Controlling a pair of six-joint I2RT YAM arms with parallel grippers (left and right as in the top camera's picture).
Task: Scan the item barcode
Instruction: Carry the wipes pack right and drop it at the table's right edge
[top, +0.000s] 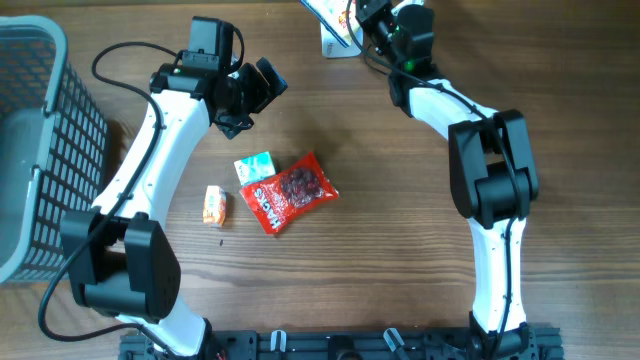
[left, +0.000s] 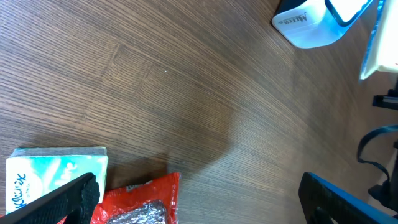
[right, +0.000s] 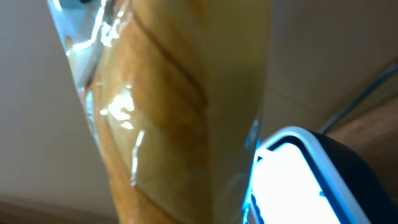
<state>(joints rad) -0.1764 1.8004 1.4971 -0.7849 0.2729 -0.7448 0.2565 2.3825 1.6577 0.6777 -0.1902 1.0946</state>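
A grey basket (top: 40, 150) sits at the left edge of the desk (top: 400, 250). Near the middle lie 3 things: a small orange packet (top: 213, 205), a teal tissue pack (top: 253, 166) and a red bag (top: 290, 192). I can't read their words.

My left pincer (top: 252, 100) hangs wide open past them and holds nothing.

At the far edge my right pincer (top: 362, 18) is clenched on a clear-wrapped brown snack (right: 161, 106). Its long side runs up and down in the wrist view. The scanner (right: 298, 180) glows just beside it, low and right. I think the code must turn toward that light.
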